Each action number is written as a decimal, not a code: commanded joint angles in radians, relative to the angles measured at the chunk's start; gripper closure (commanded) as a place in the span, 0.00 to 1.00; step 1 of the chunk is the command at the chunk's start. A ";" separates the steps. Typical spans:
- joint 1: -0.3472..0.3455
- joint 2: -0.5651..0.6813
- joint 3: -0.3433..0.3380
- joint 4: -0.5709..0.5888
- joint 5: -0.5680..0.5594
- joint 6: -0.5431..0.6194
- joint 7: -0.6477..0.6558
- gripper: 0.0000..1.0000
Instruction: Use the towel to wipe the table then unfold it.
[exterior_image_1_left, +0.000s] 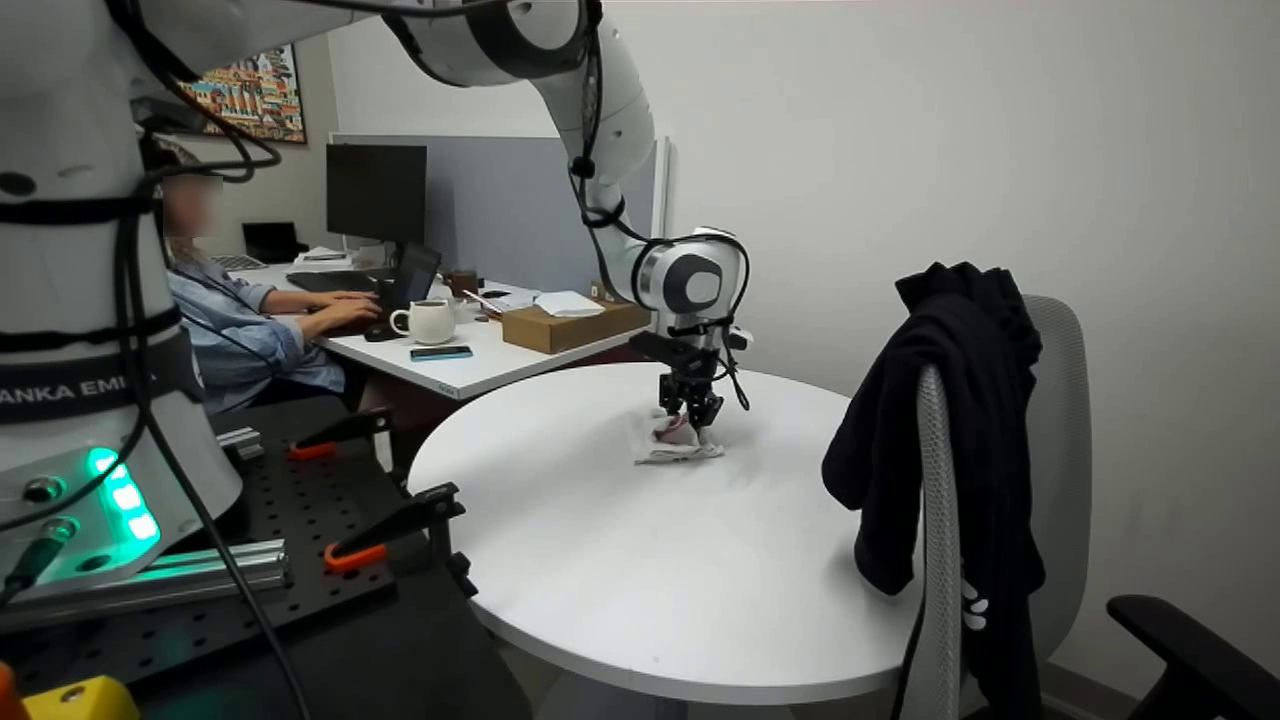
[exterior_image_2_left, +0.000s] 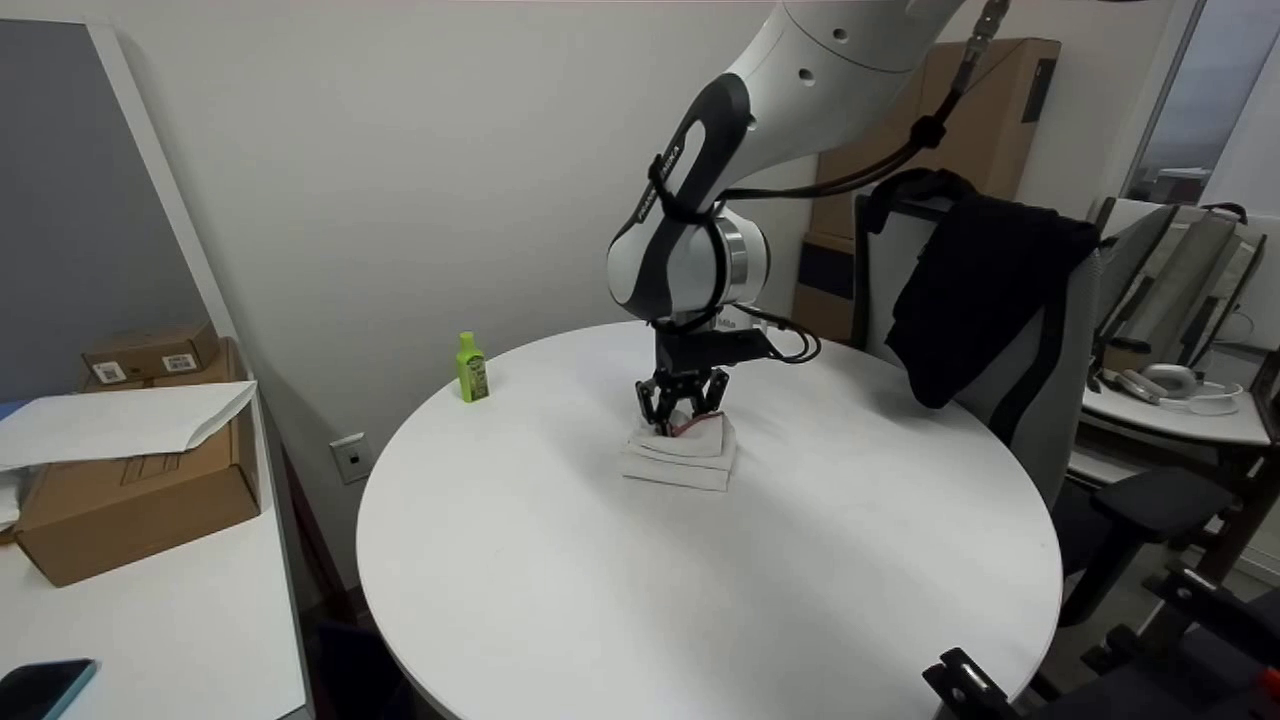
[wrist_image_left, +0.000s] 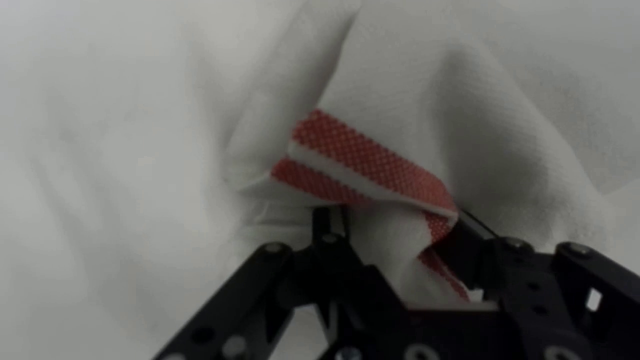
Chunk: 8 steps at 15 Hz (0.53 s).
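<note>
The towel (exterior_image_2_left: 685, 468) is white with red stripes. It lies folded and bunched on the round white table (exterior_image_2_left: 560, 600), towards the wall side; it also shows in an exterior view (exterior_image_1_left: 677, 453). My gripper (exterior_image_2_left: 682, 420) points down onto it and also shows in an exterior view (exterior_image_1_left: 690, 412). In the wrist view the towel (wrist_image_left: 400, 55) is crumpled up between my fingers (wrist_image_left: 395, 222), and the cloth meets both of them. The fingers stand about half open and are still closing. The fingertips are partly hidden by folds.
A green bottle (exterior_image_2_left: 472, 368) stands near the table's edge by the wall. A chair with a black jacket (exterior_image_1_left: 940, 430) stands against the table. A desk with a mug (exterior_image_1_left: 428, 322), a cardboard box (exterior_image_1_left: 575, 325) and a seated person (exterior_image_1_left: 235, 320) adjoins.
</note>
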 joint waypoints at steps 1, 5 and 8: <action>-0.003 0.009 0.013 0.011 0.009 -0.013 -0.016 0.87; -0.014 -0.005 0.029 -0.027 0.013 -0.004 -0.037 0.96; -0.024 -0.019 0.061 -0.086 0.017 0.011 -0.083 0.96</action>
